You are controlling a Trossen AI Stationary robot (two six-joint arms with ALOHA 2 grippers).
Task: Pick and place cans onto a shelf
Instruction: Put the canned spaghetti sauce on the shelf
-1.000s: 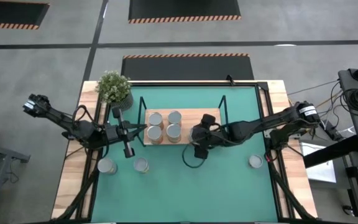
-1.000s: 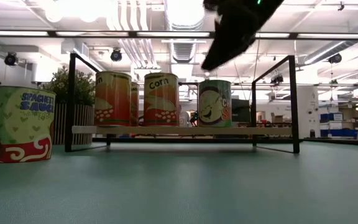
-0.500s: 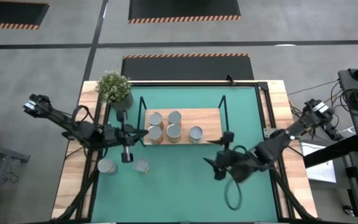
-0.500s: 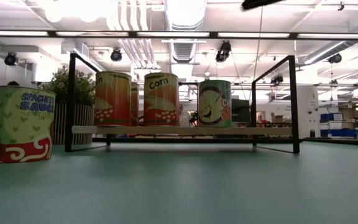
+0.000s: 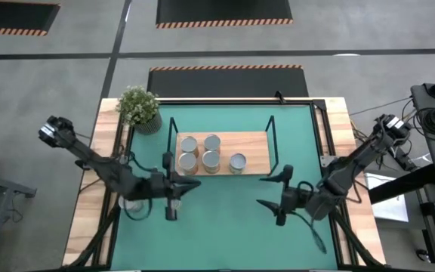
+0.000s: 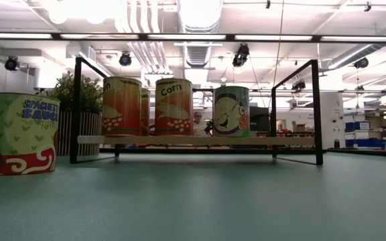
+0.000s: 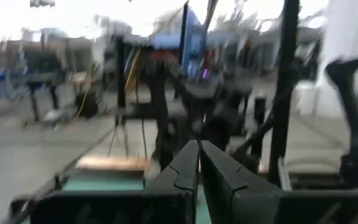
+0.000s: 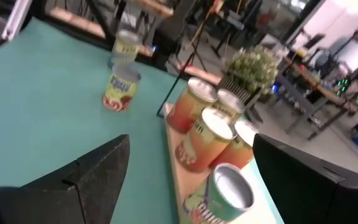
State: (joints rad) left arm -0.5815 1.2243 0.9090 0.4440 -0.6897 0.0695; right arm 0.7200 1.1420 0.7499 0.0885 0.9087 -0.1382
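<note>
I am holding the right gripper (image 5: pixel 276 199) empty, fingers spread wide, over the green mat (image 5: pixel 225 227) in front of the shelf (image 5: pixel 254 143), ready for another pickup. The left gripper (image 5: pixel 171 198), fingers pressed together, is hovering near a loose spaghetti-sauce can (image 6: pixel 21 134). Beyond, five cans (image 5: pixel 204 154) are standing on the shelf, four grouped on its left, leaving room.

The light-brown wooden shelf in its thin black wire frame (image 5: pixel 251 143) stands on the green-matted table (image 5: pixel 225 234), toward its back. Five small silver-topped metal cans (image 5: pixel 201 153) stand on the shelf, four clustered on its left half, one just right of them. The potted plant (image 5: pixel 139 106) stands behind the shelf's left end. A sixth can (image 6: pixel 21 134) stands on the table before that end.
</note>
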